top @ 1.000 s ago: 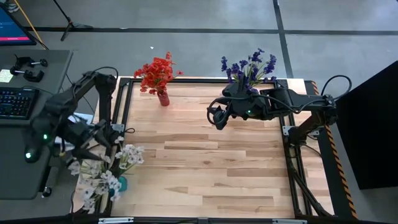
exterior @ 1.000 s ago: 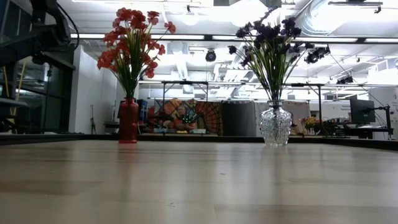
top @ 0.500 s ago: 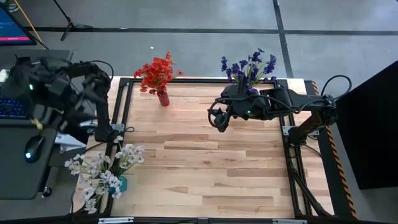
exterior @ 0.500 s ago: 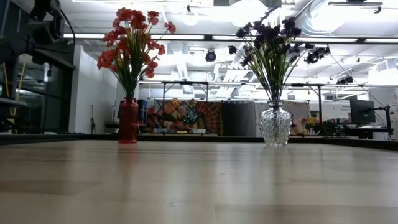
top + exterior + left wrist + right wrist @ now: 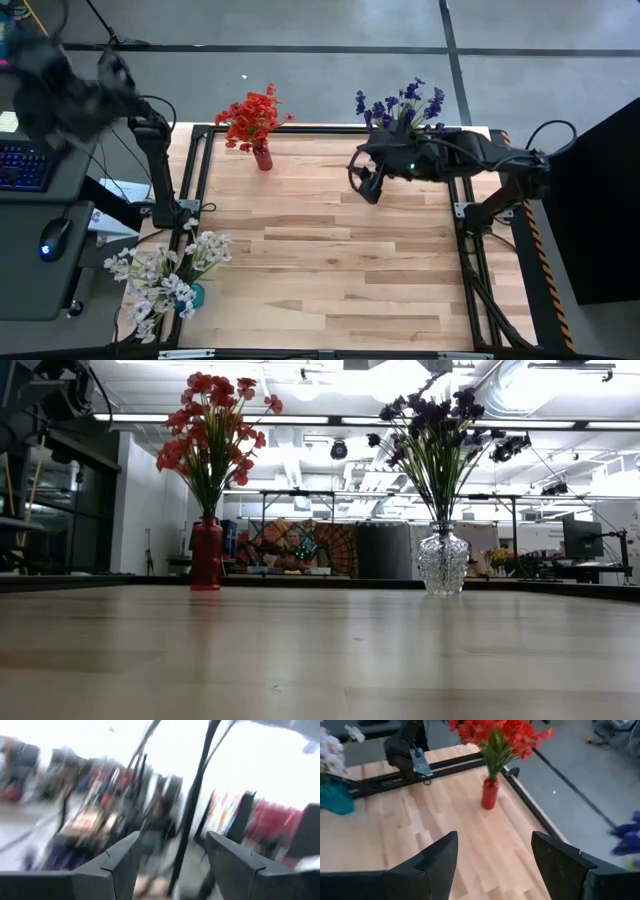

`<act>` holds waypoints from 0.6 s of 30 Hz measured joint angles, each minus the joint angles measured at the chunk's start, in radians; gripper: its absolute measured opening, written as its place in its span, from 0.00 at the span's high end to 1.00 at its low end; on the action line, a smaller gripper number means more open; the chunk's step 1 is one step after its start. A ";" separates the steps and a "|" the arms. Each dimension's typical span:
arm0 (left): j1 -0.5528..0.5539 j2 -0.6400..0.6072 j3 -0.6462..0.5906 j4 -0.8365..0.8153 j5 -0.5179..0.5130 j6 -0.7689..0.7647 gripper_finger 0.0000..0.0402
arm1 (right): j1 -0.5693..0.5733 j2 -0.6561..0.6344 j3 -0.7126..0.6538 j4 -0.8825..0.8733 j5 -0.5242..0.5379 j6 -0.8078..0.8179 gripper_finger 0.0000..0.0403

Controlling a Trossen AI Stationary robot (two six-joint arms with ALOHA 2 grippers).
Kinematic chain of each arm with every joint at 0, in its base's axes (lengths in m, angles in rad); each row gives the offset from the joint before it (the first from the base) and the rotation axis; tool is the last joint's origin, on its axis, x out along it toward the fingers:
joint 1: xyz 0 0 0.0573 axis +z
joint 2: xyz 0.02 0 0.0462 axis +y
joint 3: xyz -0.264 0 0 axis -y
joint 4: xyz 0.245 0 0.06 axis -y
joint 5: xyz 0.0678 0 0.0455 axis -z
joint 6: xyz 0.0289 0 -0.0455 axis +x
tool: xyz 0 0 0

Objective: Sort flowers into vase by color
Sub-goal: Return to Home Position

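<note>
I see the red flowers (image 5: 252,118) in a red vase (image 5: 262,158) at the table's (image 5: 330,270) far left. The purple flowers (image 5: 402,108) are in a clear vase (image 5: 443,563) far right, and the white flowers (image 5: 165,275) in the blue vase (image 5: 196,296) near left. My right gripper (image 5: 368,185) hovers beside the purple ones, jaws spread, empty. My left gripper (image 5: 172,840), high beyond the table's left edge, looks spread too, though blurred.

Grey concrete floor (image 5: 320,85), a desk (image 5: 30,290) with keyboard (image 5: 22,165) and mouse (image 5: 47,250), bright ceiling lights (image 5: 395,378) overhead.
</note>
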 joint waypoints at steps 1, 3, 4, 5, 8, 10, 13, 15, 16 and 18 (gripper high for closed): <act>0.001 0.002 0.006 0.112 0.088 0.098 0.48 | -0.010 -0.004 0.000 0.000 -0.008 -0.023 0.40; -0.005 0.003 0.018 0.260 0.276 0.232 0.48 | -0.033 -0.014 0.000 0.005 -0.048 -0.058 0.40; -0.011 0.007 0.026 0.282 0.335 0.267 0.48 | -0.043 -0.019 0.000 0.005 -0.077 -0.073 0.40; -0.013 0.011 0.036 0.287 0.357 0.281 0.48 | -0.052 -0.023 0.000 0.006 -0.106 -0.084 0.40; -0.016 0.041 0.054 0.281 0.307 0.305 0.49 | -0.074 -0.029 0.000 0.019 -0.193 -0.132 0.40; -0.035 0.070 0.072 0.275 0.277 0.352 0.49 | -0.089 -0.029 0.000 0.040 -0.237 -0.170 0.40; -0.074 0.127 0.136 0.290 0.319 0.438 0.49 | -0.112 -0.029 0.000 0.071 -0.274 -0.197 0.40; -0.078 0.182 0.212 0.280 0.380 0.492 0.49 | -0.127 -0.029 0.000 0.102 -0.277 -0.196 0.40; -0.080 0.218 0.262 0.259 0.387 0.513 0.49 | -0.134 -0.029 0.000 0.122 -0.278 -0.193 0.40; -0.088 0.304 0.382 0.175 0.344 0.538 0.49 | -0.147 -0.029 0.000 0.169 -0.278 -0.170 0.40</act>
